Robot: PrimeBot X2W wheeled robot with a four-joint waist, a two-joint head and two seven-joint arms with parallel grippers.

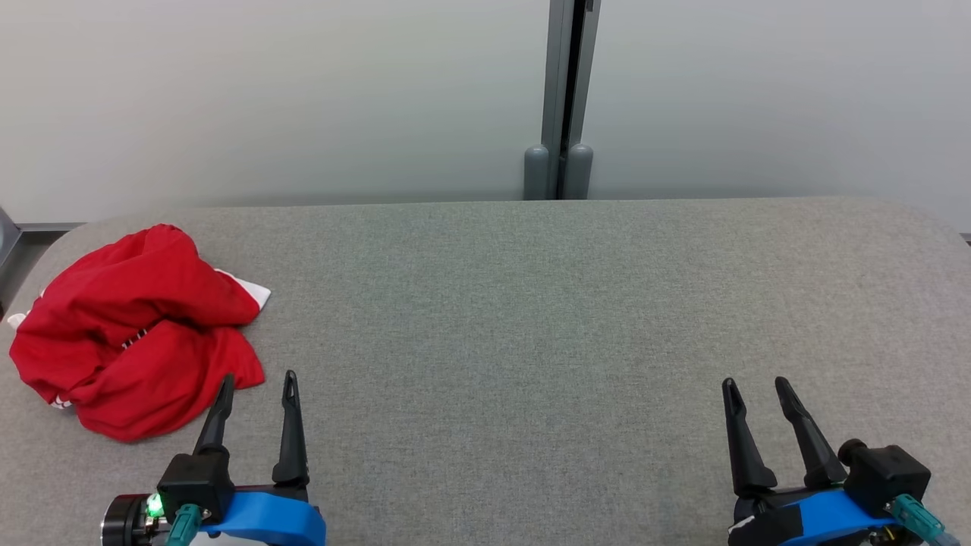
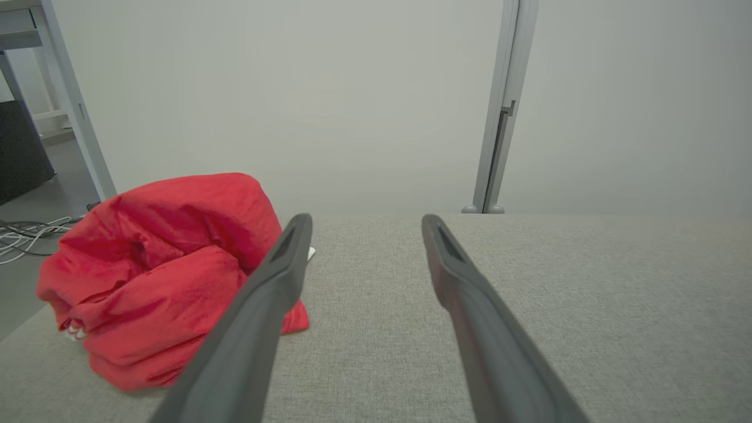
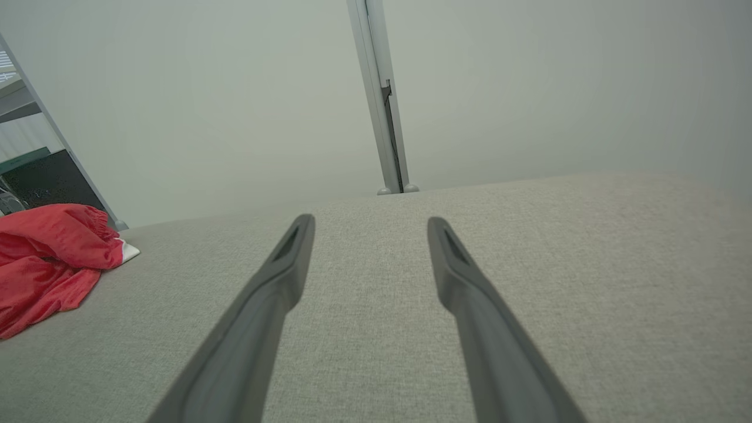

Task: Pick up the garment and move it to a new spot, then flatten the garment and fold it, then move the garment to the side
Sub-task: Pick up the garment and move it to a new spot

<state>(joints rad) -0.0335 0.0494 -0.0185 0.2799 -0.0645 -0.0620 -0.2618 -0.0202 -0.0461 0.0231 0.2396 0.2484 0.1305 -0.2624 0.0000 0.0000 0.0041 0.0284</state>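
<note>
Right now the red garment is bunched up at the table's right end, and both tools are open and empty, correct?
No. The red garment lies bunched up at the table's left end, close by the left tool and far from the right tool; the head view shows it. Both tools are open and empty, as you said.

One red garment (image 1: 129, 326), one grey table (image 1: 531, 341), two left fingers (image 1: 291, 432), two right fingers (image 1: 742, 440)

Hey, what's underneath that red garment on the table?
The red garment lies bunched on the gray table. A white piece pokes out at its far edge, whether trim or separate I can't tell. Anything beneath the heap is covered.
</note>
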